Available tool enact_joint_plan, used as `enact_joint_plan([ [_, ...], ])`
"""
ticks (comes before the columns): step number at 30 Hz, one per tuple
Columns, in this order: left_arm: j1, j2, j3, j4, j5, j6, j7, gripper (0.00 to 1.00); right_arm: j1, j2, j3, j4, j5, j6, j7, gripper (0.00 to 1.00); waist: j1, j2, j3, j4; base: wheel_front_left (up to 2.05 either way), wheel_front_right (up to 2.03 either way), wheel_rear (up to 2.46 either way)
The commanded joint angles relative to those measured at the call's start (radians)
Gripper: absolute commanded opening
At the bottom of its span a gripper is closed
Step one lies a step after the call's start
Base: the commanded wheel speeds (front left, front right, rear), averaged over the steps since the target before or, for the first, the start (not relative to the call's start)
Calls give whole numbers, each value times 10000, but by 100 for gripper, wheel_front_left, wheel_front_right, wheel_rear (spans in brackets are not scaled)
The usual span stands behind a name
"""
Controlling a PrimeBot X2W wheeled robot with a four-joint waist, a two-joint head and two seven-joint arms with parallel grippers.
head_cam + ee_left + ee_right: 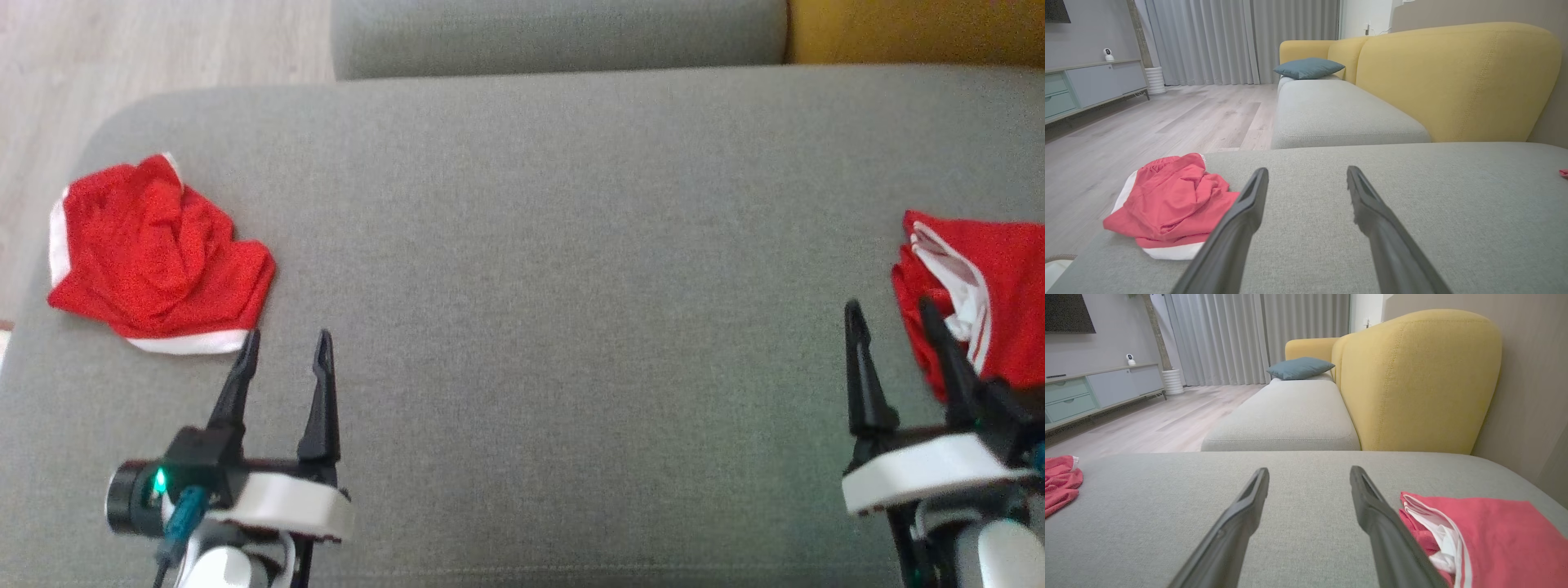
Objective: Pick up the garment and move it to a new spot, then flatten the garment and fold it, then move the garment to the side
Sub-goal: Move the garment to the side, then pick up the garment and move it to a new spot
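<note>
A crumpled red garment with white trim (155, 257) lies near the left end of the grey sofa seat (555, 269); the left wrist view has the same garment (1171, 206) at its lower left. My left gripper (286, 347) hovers open just to its lower right, fingers (1247, 212) empty. A second red and white garment (984, 298), folded flat, lies at the seat's right edge; that folded garment (1490, 535) is at the lower right in the right wrist view. My right gripper (890, 314) stands open beside its left edge, with nothing between its fingers (1372, 510).
A second grey seat cushion (1339, 114) with a yellow backrest (1457, 77) and a blue pillow (1308, 67) stretches beyond. Wooden floor (122, 57) lies past the seat's left edge. A low cabinet (1094, 390) and curtains line the far wall.
</note>
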Motion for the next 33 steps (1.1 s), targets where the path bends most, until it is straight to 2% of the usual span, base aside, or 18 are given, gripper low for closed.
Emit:
enact_joint_plan([
  [1,-210,66,474,-221,-1,-22,-51,100,-8,-43,289,-406,118,-7,51,100,0,-1,-326,18,0,0,0],
  [14,402,213,397,7,2,9,-27,100,914,-39,343,-559,883,-7,217,100,0,-1,-1091,-110,0,0,0],
  [33,366,411,219,-58,29,78,128,100,986,-38,475,-341,1101,-7,231,100,0,-1,-1179,-95,0,0,0],
])
